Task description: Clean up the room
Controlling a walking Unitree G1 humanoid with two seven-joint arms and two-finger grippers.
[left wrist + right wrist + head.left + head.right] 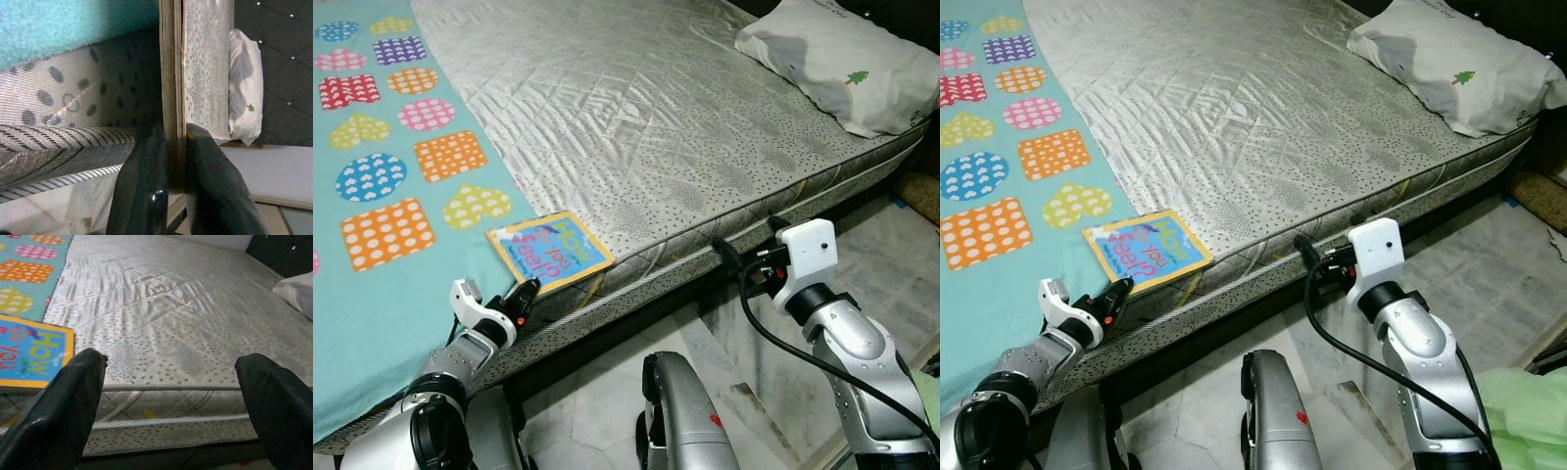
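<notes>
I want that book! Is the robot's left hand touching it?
Touching. The left wrist view shows the left hand with both fingers pressed against the book's edge.

My two head cameras look forward and down from above at the bed (636,127), and both take in the same book (549,251) at the mattress edge, the pillow (1449,64) and my two arms. My left wrist camera sits very close, edge-on to the book between my fingers (210,176). My right wrist camera looks low across the mattress from just off its edge, catching that book too
</notes>
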